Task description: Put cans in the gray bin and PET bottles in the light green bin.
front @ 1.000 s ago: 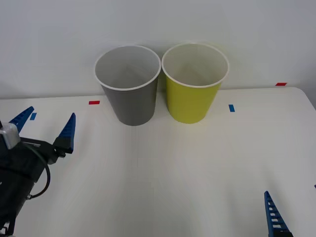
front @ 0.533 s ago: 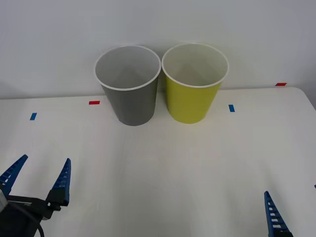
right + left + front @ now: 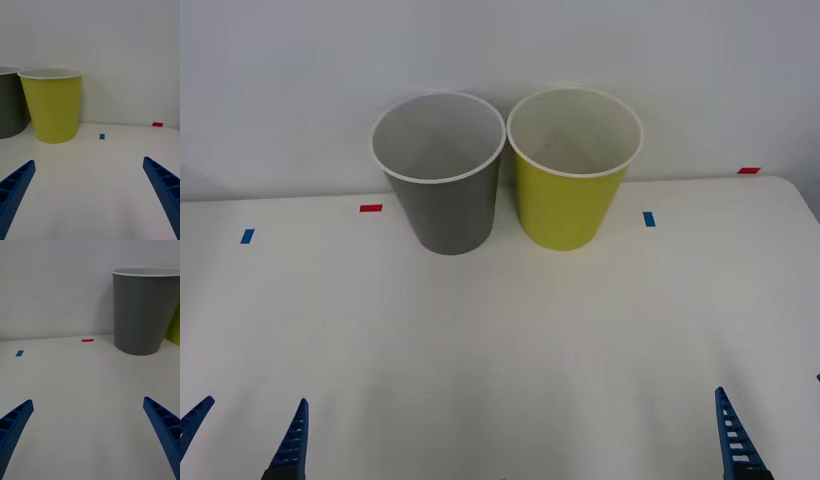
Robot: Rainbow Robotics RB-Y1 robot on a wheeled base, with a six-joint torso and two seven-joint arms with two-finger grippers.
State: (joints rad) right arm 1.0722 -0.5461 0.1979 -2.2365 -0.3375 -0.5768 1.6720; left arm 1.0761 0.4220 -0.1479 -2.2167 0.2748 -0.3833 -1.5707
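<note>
The left blue ribbed pincer [image 3: 245, 440] has drawn back from beside the bins to the near left corner of the white tabletop [image 3: 510, 350], fingers spread wide and holding nothing. That retreat reads as a finished drop: the arm looks to be returning to rest, and no can or bottle lies on the tabletop, so the sorting seems done or close to it.

Further right, the tall dark gray tapered bin with a white rim [image 3: 442, 190] and the yellow-green tapered bin with a white rim [image 3: 573, 185] stand side by side at the far edge, rims almost touching. The right pincer [image 3: 90, 195] sits parked and open at the near right corner.

From above, both bins' pale insides show; their floors cannot be made out. The wrist views show the bins' outer walls and the small red and blue tape marks.
</note>
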